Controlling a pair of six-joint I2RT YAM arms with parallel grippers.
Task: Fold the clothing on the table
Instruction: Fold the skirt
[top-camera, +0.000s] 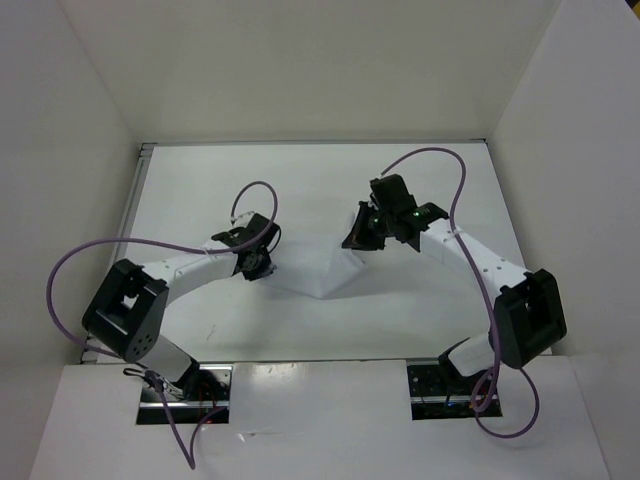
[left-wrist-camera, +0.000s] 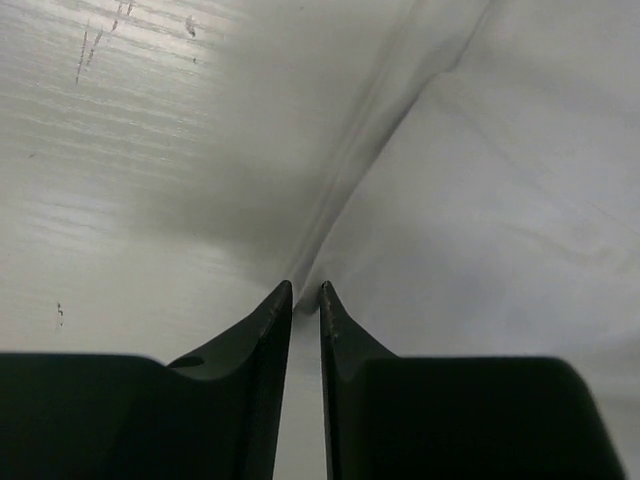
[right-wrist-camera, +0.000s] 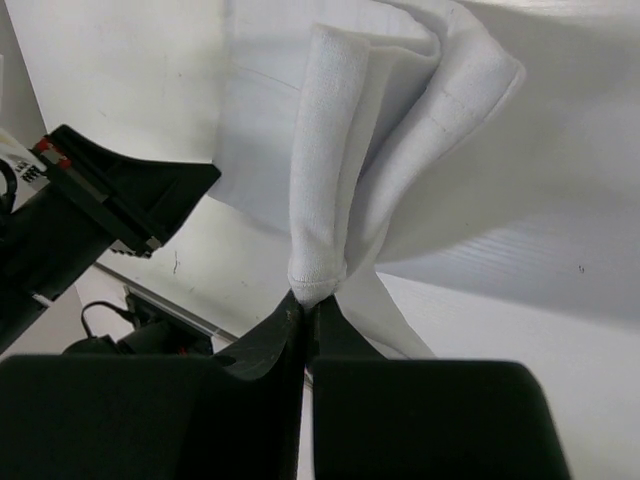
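At the middle of the bench (top-camera: 300, 180), the white garment (top-camera: 320, 275) lies between our grippers. Our right gripper (right-wrist-camera: 305, 305) is clamped on a bunched corner, lifted; our left gripper (left-wrist-camera: 306, 290) sits narrowly apart at an edge, hold uncertain. Fold barely begun, we judge: secure left, then carry across.

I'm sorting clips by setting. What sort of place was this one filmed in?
Most likely a robotics lab workcell, not a home: a left arm and right arm bolted at the edge of a white table, plain white walls boxing it in, and purple cables looping off the arms.
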